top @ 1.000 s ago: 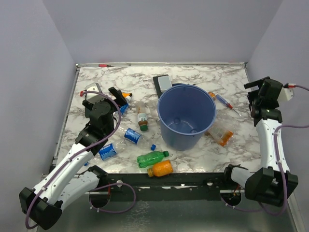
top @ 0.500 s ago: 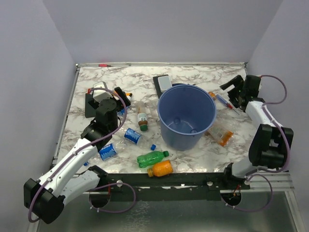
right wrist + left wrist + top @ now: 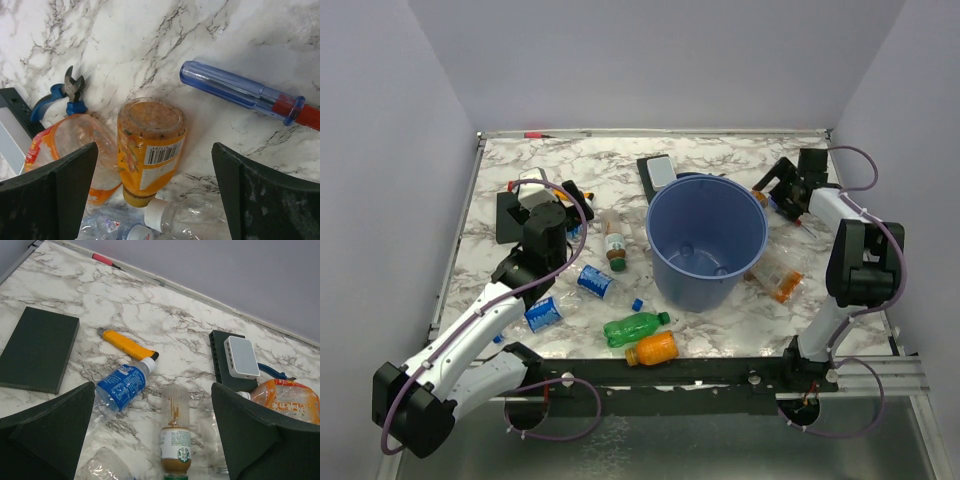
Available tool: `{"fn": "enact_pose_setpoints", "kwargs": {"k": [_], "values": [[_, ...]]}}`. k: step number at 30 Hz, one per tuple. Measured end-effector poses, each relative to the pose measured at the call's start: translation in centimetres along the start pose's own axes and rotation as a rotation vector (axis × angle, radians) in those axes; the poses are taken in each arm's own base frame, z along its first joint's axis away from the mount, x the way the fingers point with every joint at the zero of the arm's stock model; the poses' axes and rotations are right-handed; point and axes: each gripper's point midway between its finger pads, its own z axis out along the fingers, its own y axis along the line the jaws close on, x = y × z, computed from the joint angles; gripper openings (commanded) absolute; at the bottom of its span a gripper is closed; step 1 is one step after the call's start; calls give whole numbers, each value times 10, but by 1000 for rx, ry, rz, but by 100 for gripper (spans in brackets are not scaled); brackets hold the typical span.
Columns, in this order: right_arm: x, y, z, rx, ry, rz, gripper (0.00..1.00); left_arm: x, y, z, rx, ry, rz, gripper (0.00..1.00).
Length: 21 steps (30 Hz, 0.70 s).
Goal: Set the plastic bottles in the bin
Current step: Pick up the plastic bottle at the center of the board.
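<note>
A: Left wrist view; the brown bottle (image 3: 175,440) runs off the bottom edge, its green cap barely a sliver; a clear bottle (image 3: 106,465) at lower left is cut the same way.
B: And the orange-labelled bottle (image 3: 287,400) on the right sits half behind a finger (image 3: 260,435) of the left gripper (image 3: 152,390); the pliers (image 3: 272,372) show only a blue handle past the white box (image 3: 242,357).
A: Over to the right wrist; the screwdriver (image 3: 240,92) loses its shaft at the right edge; the clear bottles (image 3: 185,220) along the bottom are chopped off.
B: From above, the bin (image 3: 680,285) covers part of the crushed bottles (image 3: 775,278) on its right; how many lie there, cannot tell.
</note>
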Motion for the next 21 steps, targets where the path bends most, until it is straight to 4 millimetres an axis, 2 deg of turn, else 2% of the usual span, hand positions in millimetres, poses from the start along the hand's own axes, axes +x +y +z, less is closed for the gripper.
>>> {"fn": "enact_pose_setpoints", "kwargs": {"k": [7, 16, 21], "values": [[12, 0, 16, 29, 46, -29, 98, 3, -2, 1, 6, 8, 5, 99], [30, -6, 35, 57, 100, -41, 82, 4, -4, 1, 18, 14, 5, 99], [31, -7, 37, 57, 102, -41, 69, 4, -4, 1, 22, 15, 5, 99]]}}
